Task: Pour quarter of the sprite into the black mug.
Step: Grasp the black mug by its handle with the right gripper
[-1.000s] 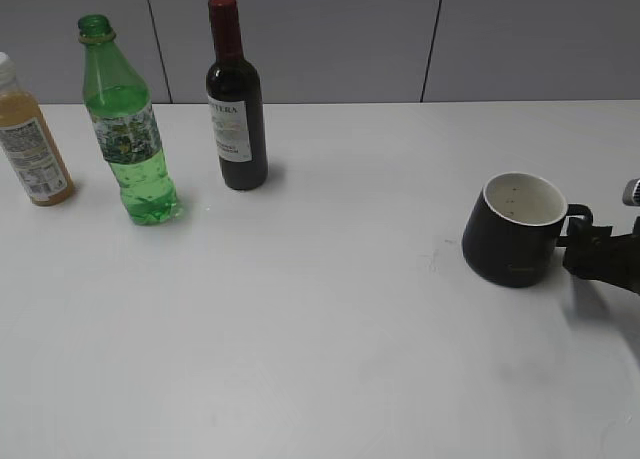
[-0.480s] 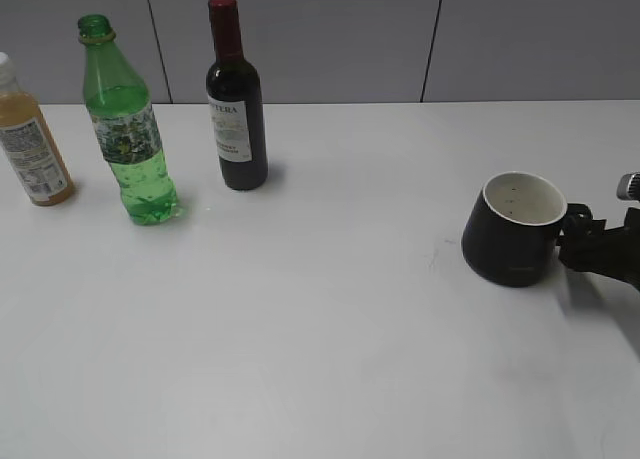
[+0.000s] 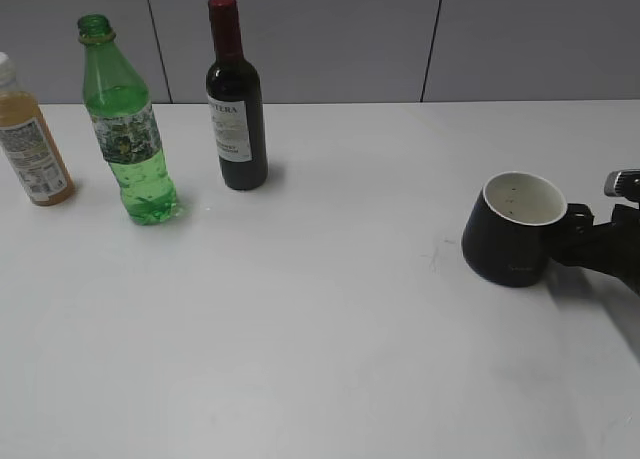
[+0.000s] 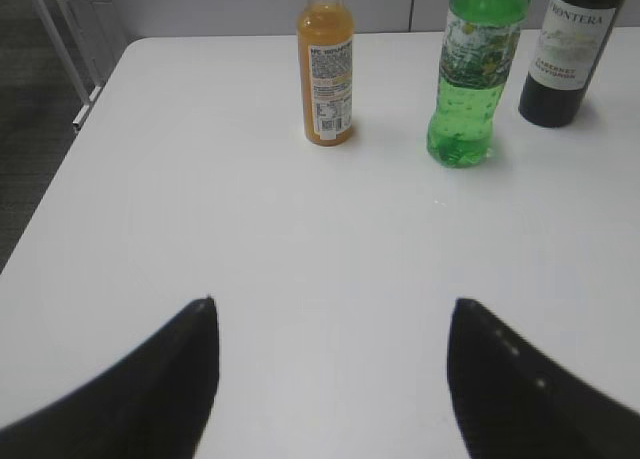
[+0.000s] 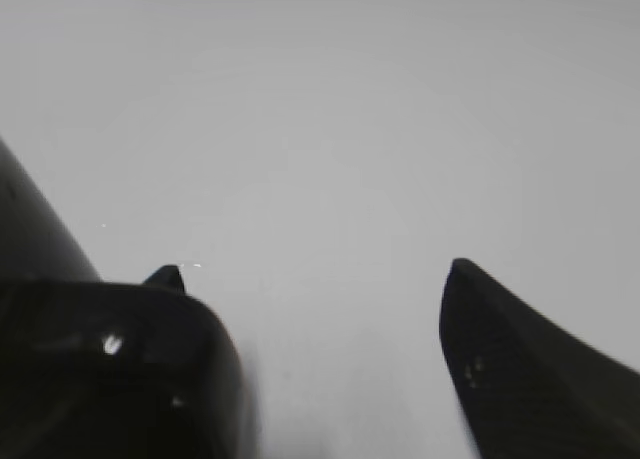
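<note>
One black mug [image 3: 512, 231] touching right gripper [image 3: 590, 247].

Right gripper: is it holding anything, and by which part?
Nothing is gripped. The right gripper is open at the black mug handle, not closed on it.

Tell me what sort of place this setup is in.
Probably a lab or office test bench, not a home kitchen: a bare white table against plain grey wall panels, with only a green plastic Sprite bottle, a dark wine bottle, an orange juice bottle and a squat black mug.
</note>
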Tool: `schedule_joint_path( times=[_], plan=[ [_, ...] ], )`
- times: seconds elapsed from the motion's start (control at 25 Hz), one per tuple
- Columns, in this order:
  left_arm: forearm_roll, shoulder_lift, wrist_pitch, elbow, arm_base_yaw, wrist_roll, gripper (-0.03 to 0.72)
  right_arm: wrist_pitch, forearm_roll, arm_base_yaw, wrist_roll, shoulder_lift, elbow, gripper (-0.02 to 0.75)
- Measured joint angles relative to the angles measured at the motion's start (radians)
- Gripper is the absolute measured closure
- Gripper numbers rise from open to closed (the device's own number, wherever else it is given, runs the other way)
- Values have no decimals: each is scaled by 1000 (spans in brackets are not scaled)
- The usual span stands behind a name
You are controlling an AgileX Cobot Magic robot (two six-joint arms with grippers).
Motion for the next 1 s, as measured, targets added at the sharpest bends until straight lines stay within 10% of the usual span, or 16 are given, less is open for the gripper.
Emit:
schedule_joint_path(
  times=[1.0],
  plan=[
    [0, 0, 0, 0, 0, 0, 146, -1, -20, 0, -1, 7, -4, 518]
  ],
)
